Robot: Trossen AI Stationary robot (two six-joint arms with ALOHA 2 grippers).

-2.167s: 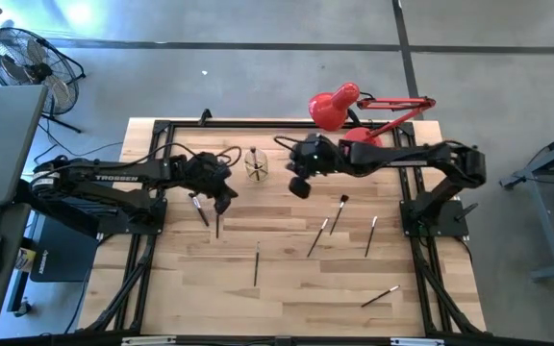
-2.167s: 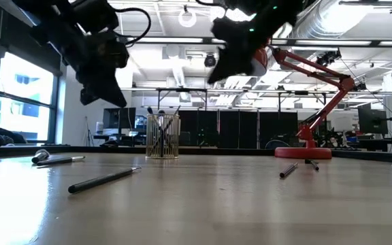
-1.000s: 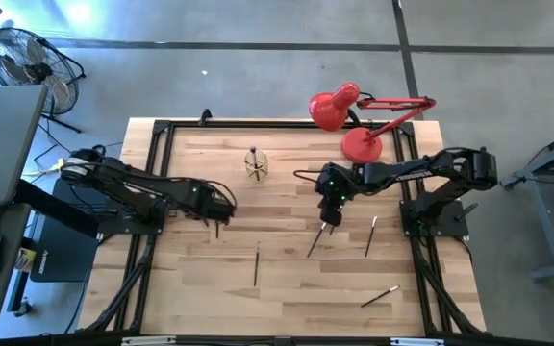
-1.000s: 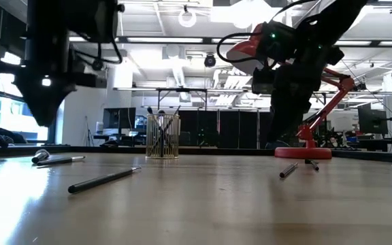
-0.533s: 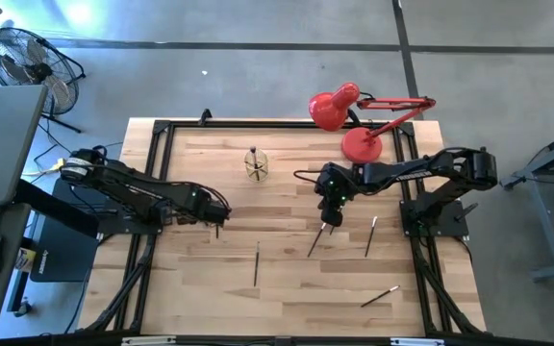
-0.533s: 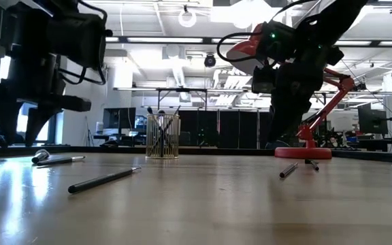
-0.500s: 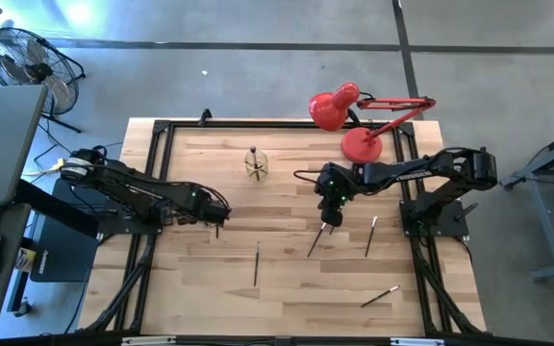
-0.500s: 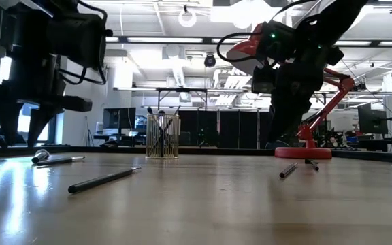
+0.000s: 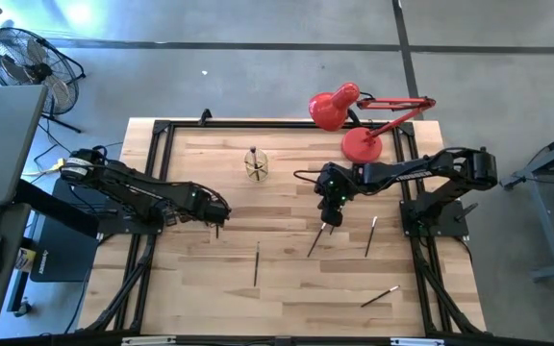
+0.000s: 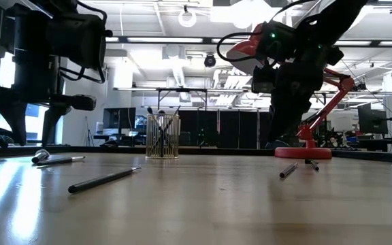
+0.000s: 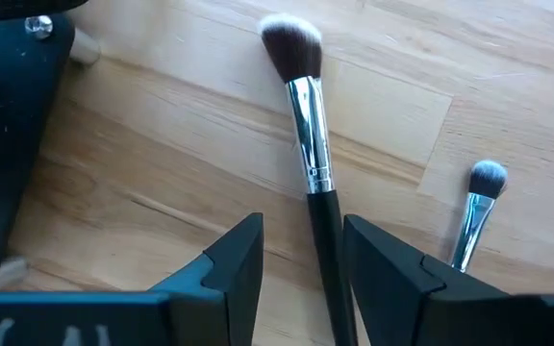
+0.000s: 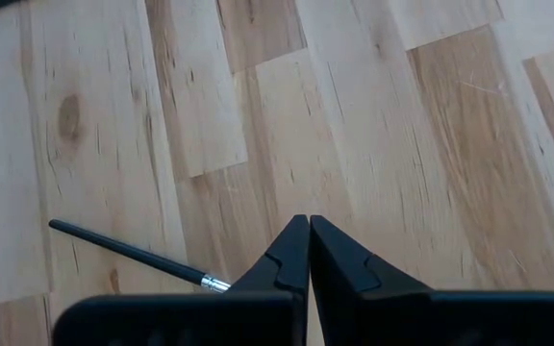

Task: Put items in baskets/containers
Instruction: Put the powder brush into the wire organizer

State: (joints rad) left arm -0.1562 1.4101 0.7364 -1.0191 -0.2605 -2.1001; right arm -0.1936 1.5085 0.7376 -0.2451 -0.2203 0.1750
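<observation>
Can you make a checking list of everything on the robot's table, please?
Surface: wooden table, no spills seen.
Job's things: clear cup holding brushes; others lie loose, like one long brush.
Clutter: red desk lamp.
Grippers: left gripper open astride a makeup brush; right gripper shut beside a thin brush, grip unclear.
Cables: black cable loops by the right arm.
Surroundings: floor fan.

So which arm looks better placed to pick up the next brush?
Left. The left gripper is open with its fingers either side of the big brush handle. The right gripper is shut above bare wood, holding nothing visible.
</observation>
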